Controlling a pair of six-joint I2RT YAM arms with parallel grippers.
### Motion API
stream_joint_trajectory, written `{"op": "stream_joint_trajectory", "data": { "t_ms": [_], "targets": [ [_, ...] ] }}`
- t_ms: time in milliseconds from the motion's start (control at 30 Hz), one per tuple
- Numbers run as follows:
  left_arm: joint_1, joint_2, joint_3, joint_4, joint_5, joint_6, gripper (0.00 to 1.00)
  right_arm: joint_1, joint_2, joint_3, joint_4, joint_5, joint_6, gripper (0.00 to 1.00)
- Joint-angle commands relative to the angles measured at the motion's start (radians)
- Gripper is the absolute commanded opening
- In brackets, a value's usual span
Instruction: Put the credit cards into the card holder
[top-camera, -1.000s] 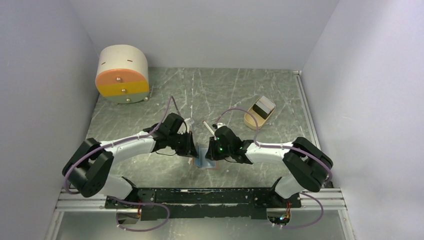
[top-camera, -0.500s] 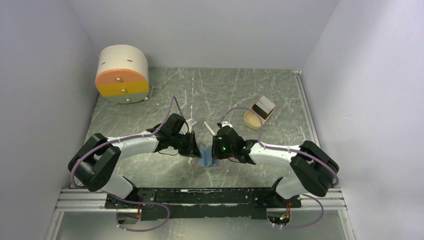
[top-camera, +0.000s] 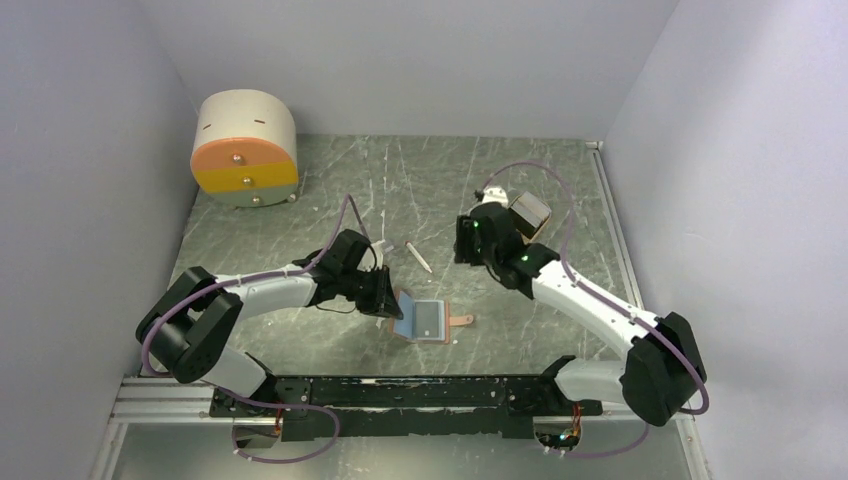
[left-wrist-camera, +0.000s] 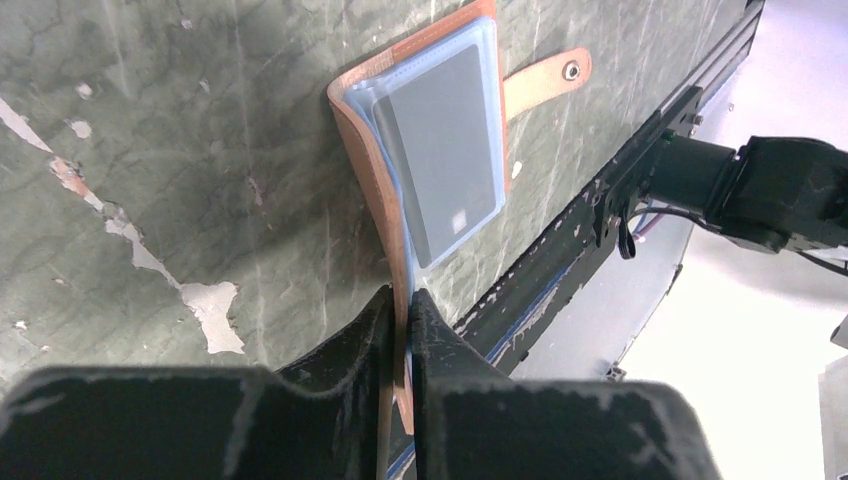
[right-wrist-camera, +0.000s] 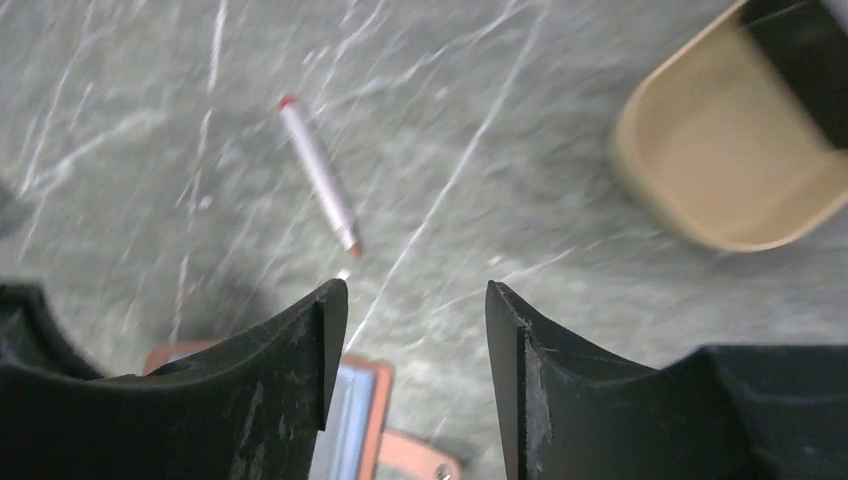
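Observation:
The brown card holder (top-camera: 432, 321) lies open on the table with blue sleeves, and a grey credit card (left-wrist-camera: 445, 140) sits inside one sleeve. My left gripper (top-camera: 388, 300) is shut on the holder's left cover (left-wrist-camera: 400, 300), which stands up on edge. My right gripper (top-camera: 463, 245) hangs open and empty above the table, between the holder and the beige tray (right-wrist-camera: 720, 160). A black credit card with a white band (top-camera: 528, 211) leans in that tray. In the right wrist view the holder's corner (right-wrist-camera: 355, 415) shows below the fingers.
A thin white pen-like stick (top-camera: 418, 257) lies just beyond the holder. A round drawer unit with an orange and yellow front (top-camera: 245, 150) stands at the back left. The holder's strap with a snap (left-wrist-camera: 548, 78) points to the right, along the arms' base rail.
My right gripper has opened and moved up and to the right, away from the holder toward the tray. The holder now lies spread open with the grey card in it. The left gripper stays put.

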Motion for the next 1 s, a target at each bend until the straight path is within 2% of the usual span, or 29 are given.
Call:
{"op": "stream_joint_trajectory", "data": {
  "t_ms": [0, 167, 367, 667, 967],
  "targets": [
    [-0.003, -0.008, -0.039, 0.067, 0.077, 0.009, 0.15, -0.076, 0.04, 0.103, -0.095, 0.179, -0.156, 0.57],
    [0.002, -0.029, -0.057, 0.065, 0.077, 0.01, 0.21, -0.166, 0.093, 0.142, -0.064, 0.265, -0.272, 0.58],
    [0.011, -0.049, -0.088, 0.07, 0.068, 0.014, 0.25, -0.237, 0.202, 0.143, 0.065, 0.441, -0.49, 0.58],
    [0.014, -0.042, -0.137, 0.166, 0.131, -0.02, 0.24, -0.286, 0.414, 0.17, 0.223, 0.469, -0.815, 0.59],
    [0.014, -0.018, -0.145, 0.196, 0.135, -0.027, 0.24, -0.31, 0.487, 0.246, 0.264, 0.424, -0.938, 0.63]
  ]
}}
